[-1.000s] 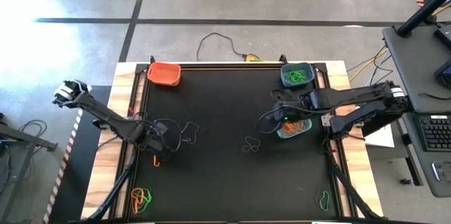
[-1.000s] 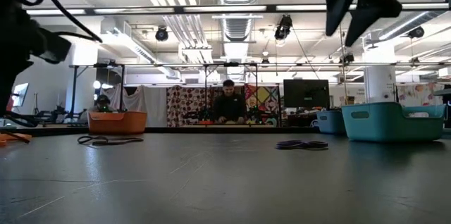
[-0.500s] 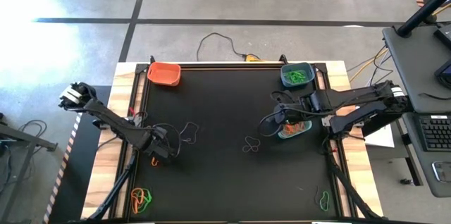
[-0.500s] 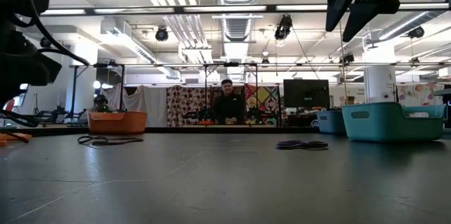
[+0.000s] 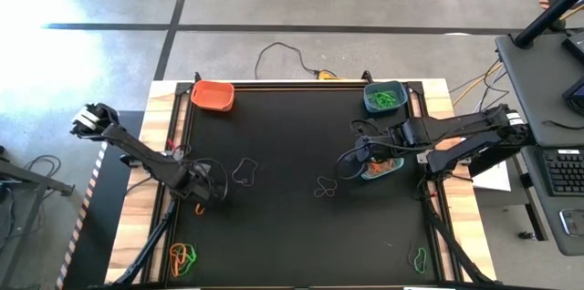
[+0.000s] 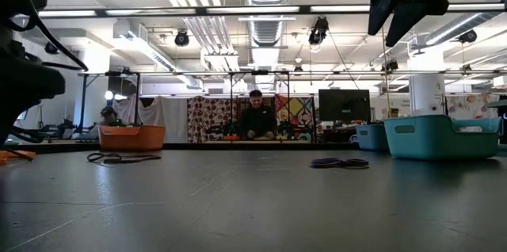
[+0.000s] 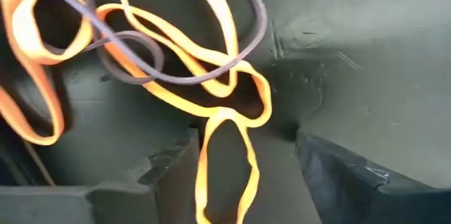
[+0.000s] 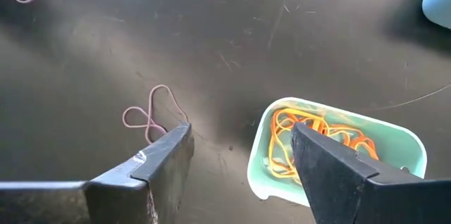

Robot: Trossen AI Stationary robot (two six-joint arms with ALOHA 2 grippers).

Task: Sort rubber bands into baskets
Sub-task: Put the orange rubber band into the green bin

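On the black surface [image 5: 292, 226], the left claw [image 5: 216, 195] sits low at about 8 o'clock, its fingers [image 7: 169, 164] spread apart with an orange rubber band [image 7: 225, 150] lying between them, tangled with a dark band [image 7: 176, 76]; nothing is clamped. The right claw [image 5: 358, 155] hangs at about 3 o'clock with its jaws open and empty, just beside the light-teal basket [image 8: 416, 150], which holds orange bands [image 8: 310, 136]. A dark looped band [image 5: 325, 186] lies at 7 o'clock from that claw. The orange basket [image 5: 213, 95] stands at 11 o'clock and the dark-teal basket [image 5: 383, 97] at 1 o'clock.
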